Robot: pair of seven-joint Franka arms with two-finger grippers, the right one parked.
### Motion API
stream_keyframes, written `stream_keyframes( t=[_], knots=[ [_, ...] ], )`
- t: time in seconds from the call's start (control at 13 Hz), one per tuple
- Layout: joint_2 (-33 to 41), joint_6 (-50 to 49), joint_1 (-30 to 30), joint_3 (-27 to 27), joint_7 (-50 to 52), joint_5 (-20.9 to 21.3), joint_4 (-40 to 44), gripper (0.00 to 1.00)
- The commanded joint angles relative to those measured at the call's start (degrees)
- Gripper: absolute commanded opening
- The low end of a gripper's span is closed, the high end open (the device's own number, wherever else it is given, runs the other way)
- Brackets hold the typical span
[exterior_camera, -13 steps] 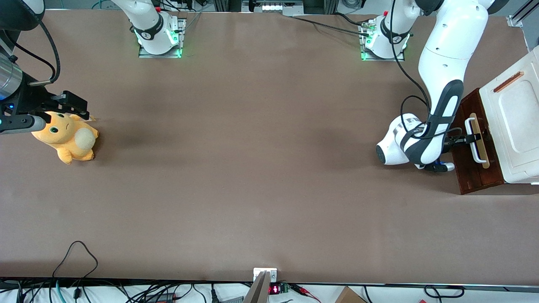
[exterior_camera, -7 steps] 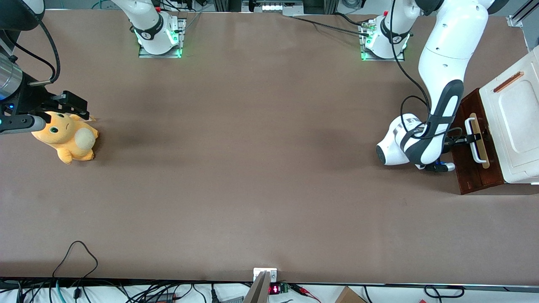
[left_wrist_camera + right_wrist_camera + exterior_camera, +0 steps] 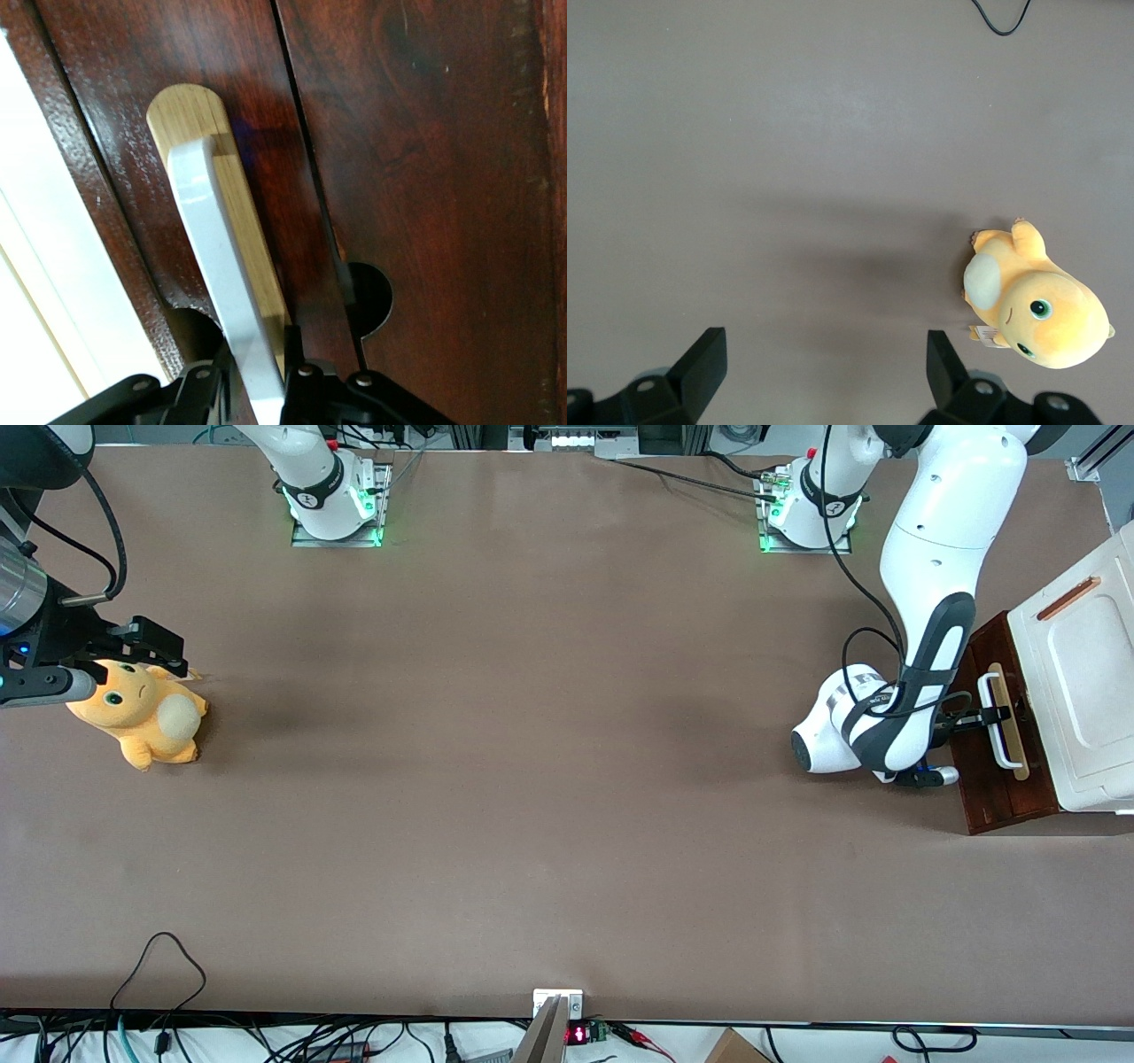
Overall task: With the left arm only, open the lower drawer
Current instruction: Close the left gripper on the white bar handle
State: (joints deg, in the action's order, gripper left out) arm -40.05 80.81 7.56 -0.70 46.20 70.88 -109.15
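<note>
The lower drawer (image 3: 997, 793) is a dark reddish-brown wooden front at the working arm's end of the table, under the white box. Its white U-shaped handle (image 3: 998, 748) lies along a pale wood strip (image 3: 1019, 753). The left arm (image 3: 930, 646) reaches down in front of the drawer. Its small black gripper (image 3: 990, 716) sits at the middle of the handle. In the left wrist view the handle (image 3: 217, 257) runs over the strip (image 3: 190, 111) on the drawer front (image 3: 239, 62). The gripper (image 3: 257, 385) is shut on it, one black finger (image 3: 306, 381) pressed against each side.
The white box part (image 3: 1076, 691) with a small brown bar (image 3: 1067, 598) sits on top of the drawer unit. An orange plush toy (image 3: 142, 713) lies toward the parked arm's end of the table. Both arm bases (image 3: 806, 514) stand along the table edge farthest from the front camera.
The left arm's wrist has not moved, with the gripper still on the handle. The drawer front shows no clear shift.
</note>
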Motion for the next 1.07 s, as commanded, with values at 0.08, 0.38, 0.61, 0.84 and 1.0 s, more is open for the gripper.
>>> stream_keyframes(
  t=[0.08,0.38,0.61,0.84,1.0],
  knots=[
    [0.15,-0.04,-0.35,-0.09,-1.73,1.46,1.13,0.19],
    [0.5,-0.04,-0.26,-0.09,-1.38,0.67,1.92,0.19],
    [0.85,-0.04,-0.26,-0.18,-0.85,0.4,2.01,0.19],
    [1.11,0.04,-0.09,-0.18,-0.85,-0.57,2.01,0.19],
    [1.46,0.13,0.0,-0.27,-0.85,-1.09,2.01,0.19]
  ],
)
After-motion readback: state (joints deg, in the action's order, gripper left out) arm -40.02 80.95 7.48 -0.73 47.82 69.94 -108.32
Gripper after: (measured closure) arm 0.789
